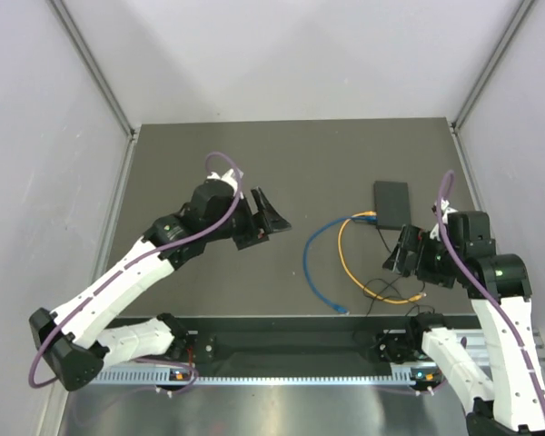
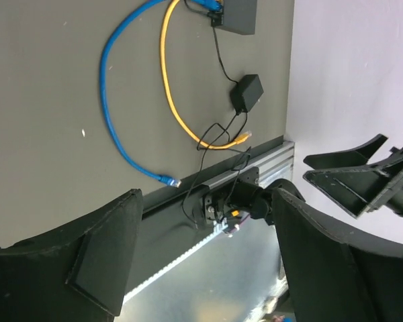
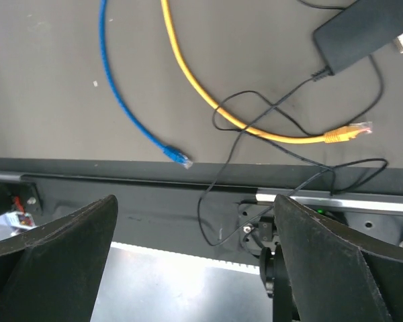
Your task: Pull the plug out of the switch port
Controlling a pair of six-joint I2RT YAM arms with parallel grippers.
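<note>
The flat black switch box (image 1: 391, 203) lies on the dark table at the right; it also shows at the top of the left wrist view (image 2: 240, 15). A blue cable (image 1: 307, 259) and a yellow cable (image 1: 343, 254) run into its ports, with the blue plug (image 2: 207, 5) seated at its edge. Their free ends lie near the front edge. My right gripper (image 1: 398, 259) is open and empty, just in front of the box. My left gripper (image 1: 274, 225) is open and empty, raised at mid-table, well left of the cables.
A small black adapter (image 2: 247, 92) with a thin black wire (image 3: 221, 171) lies between the switch and the front rail; it also shows in the right wrist view (image 3: 359, 37). The wire trails over the table's front edge (image 1: 282, 320). Grey walls enclose the table.
</note>
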